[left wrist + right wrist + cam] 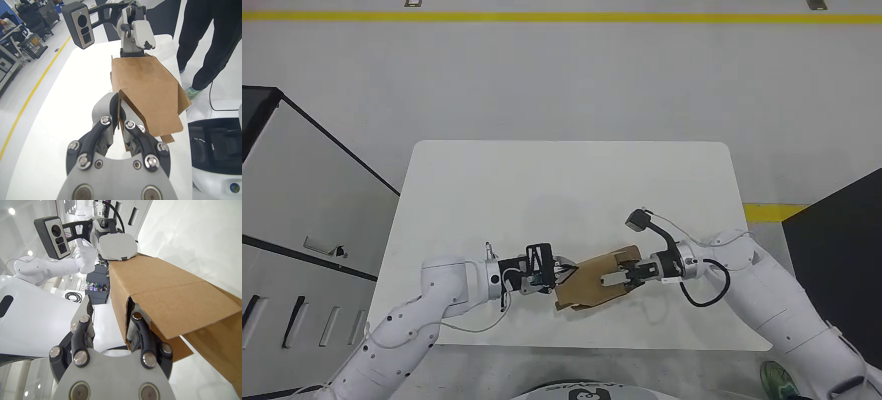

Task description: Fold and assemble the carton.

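A brown cardboard carton (587,283) lies on its side near the front edge of the white table (572,180), held up between both arms. My left gripper (118,108) is shut on the thin edge of an end flap of the carton (147,85). At the opposite end, my right gripper (111,311) is open and straddles a side wall of the carton (160,291): one finger is inside the open end, the other outside with a wide gap. In the top view the left gripper (558,270) and right gripper (620,274) face each other across the box.
A grey cabinet (292,200) stands off the table's left side. The table's back half is bare white surface. A yellow floor line (562,16) runs beyond the table, and the table's front edge is close beneath the carton.
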`<action>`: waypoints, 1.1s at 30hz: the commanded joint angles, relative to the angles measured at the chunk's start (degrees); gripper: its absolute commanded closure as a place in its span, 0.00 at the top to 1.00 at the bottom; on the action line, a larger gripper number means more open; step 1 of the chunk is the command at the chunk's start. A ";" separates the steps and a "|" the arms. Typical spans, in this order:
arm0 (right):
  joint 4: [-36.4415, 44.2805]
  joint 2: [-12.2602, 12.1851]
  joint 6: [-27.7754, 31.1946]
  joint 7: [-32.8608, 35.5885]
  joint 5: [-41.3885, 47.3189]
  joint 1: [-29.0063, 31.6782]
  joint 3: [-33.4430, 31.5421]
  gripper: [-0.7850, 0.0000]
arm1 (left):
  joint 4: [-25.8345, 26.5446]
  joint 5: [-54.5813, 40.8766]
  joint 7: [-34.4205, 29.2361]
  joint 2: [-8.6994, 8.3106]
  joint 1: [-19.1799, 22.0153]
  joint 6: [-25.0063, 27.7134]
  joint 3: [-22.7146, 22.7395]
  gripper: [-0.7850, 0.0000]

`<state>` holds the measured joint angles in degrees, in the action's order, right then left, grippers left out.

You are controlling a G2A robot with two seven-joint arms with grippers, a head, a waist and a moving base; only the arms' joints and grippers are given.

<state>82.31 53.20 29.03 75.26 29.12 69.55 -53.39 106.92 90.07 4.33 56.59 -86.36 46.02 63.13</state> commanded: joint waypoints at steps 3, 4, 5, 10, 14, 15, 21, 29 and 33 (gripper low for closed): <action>0.08 -0.54 0.58 -0.58 0.77 -0.16 0.71 0.00 | 0.04 -0.17 -0.28 -0.04 -0.10 -0.21 -0.16 0.00; 0.11 -0.66 0.69 -0.69 1.24 -0.14 0.89 0.00 | 0.03 -0.21 -0.35 -0.05 -0.09 -0.24 -0.23 0.00; 0.10 -0.78 0.72 -0.72 1.58 -0.17 1.07 0.00 | 0.03 -0.25 -0.41 -0.05 -0.06 -0.29 -0.29 0.00; -0.40 -1.24 0.99 -0.99 3.61 -0.25 1.73 0.00 | -0.05 -0.40 -0.68 -0.04 0.13 -0.81 -0.55 1.00; -1.31 -1.53 1.20 -1.21 4.72 -0.49 2.00 0.00 | 0.07 -1.05 0.56 -0.01 0.08 -2.54 -0.22 1.00; -1.60 -1.61 1.27 -1.27 4.82 -0.57 2.00 0.00 | 0.09 -1.12 1.03 -0.04 -0.01 -3.05 0.08 1.00; -2.80 -2.17 1.64 -1.64 7.11 -0.47 1.41 0.00 | 0.84 -1.34 3.10 -0.49 -1.46 -5.89 3.36 1.00; -3.52 -2.75 0.31 -0.30 12.93 0.15 -0.03 0.00 | 2.74 -1.12 3.07 -1.03 -3.61 -7.35 6.65 1.00; -3.52 -2.75 0.31 -0.30 12.93 0.15 -0.03 0.00 | 2.74 -1.12 3.07 -1.03 -3.61 -7.35 6.65 1.00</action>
<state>78.79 50.46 29.33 74.97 42.03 69.70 -53.42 109.67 88.95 7.40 55.56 -89.97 38.66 69.78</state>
